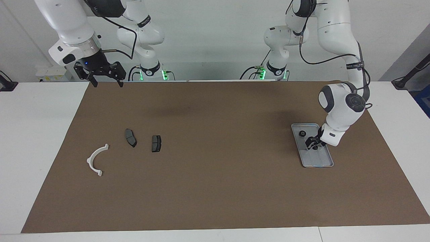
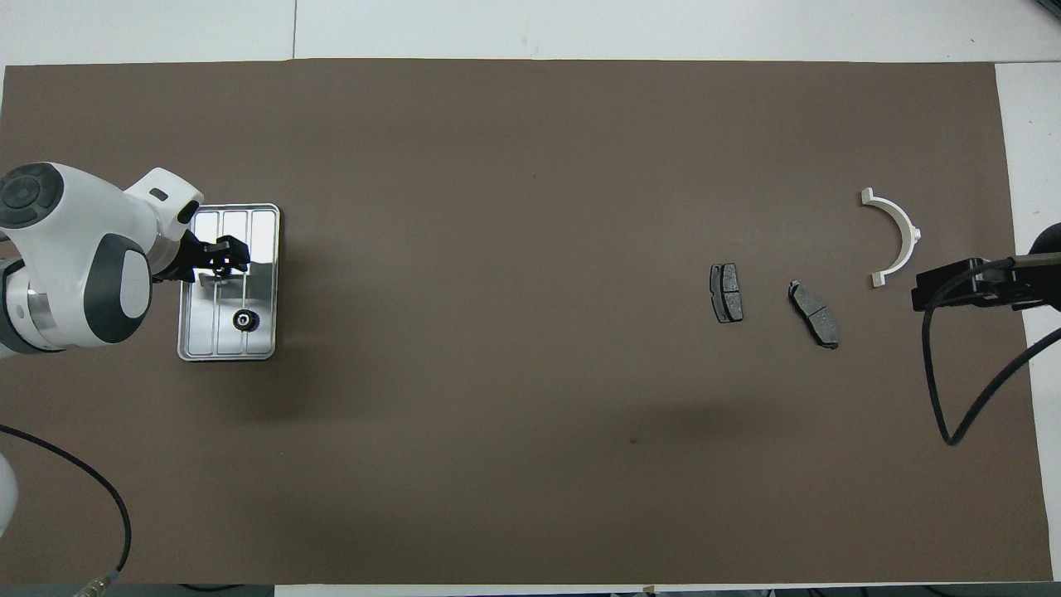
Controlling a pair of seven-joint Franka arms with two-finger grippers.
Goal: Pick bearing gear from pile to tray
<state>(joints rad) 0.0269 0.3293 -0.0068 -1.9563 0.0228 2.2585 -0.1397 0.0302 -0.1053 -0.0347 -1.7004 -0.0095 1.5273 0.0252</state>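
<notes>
**On the tray: one gear lying flat, left pincer low beside it**

Toward the right arm's end of the brown-covered table [image 1: 215,188], the right pincer [image 1: 105,80] hangs raised near the middle of the mat's short edge, its two fingers spread apart and holding nothing; that arm waits. Below it lies the pile: a white curved half-ring bracket [image 1: 96,160], then two dark grey brake pads [image 1: 130,137] set near each other, one [image 1: 156,143] closer to the table's middle. Well apart, toward the left arm's end, sits the flat rectangular silver-grey metal tray [image 1: 323,163], its long axis running from the robots outward, slightly slanted in the facing view.

A small black round bearing gear [image 2: 243,319] lies flat in the tray's end nearer the robots, its bore facing upward. The left pincer [image 2: 222,259] is low over the tray's middle. In the facing view a small dark round piece [image 1: 314,147] shows at its fingertips, but I cannot tell whether the fingers grip it. The overhead view shows the gear's toothed rim and pale centre; the facing view shows it only as a dark dot.
</notes>
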